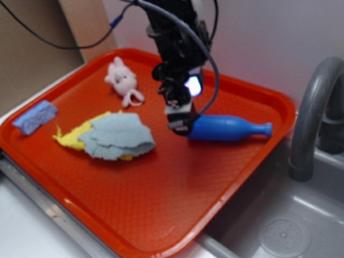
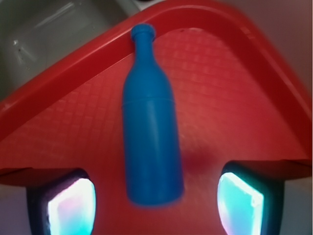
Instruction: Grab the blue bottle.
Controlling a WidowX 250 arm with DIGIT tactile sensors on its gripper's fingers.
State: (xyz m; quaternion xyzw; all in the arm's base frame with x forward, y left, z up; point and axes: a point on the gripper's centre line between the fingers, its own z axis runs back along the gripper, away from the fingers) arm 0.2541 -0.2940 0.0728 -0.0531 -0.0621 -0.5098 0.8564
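While the gripper [image 2: 155, 203] hung spread over the blue bottle's [image 2: 149, 142] base, the approach looked done — next, lower and pinch its body.

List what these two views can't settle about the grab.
- Exterior: the gripper covers the base of the blue bottle, so contact is unclear.
- Wrist: both fingers are cut off by the bottom edge; only the tips seen.
- Wrist: the bottle's base is blurred; height above the tray is unreadable.
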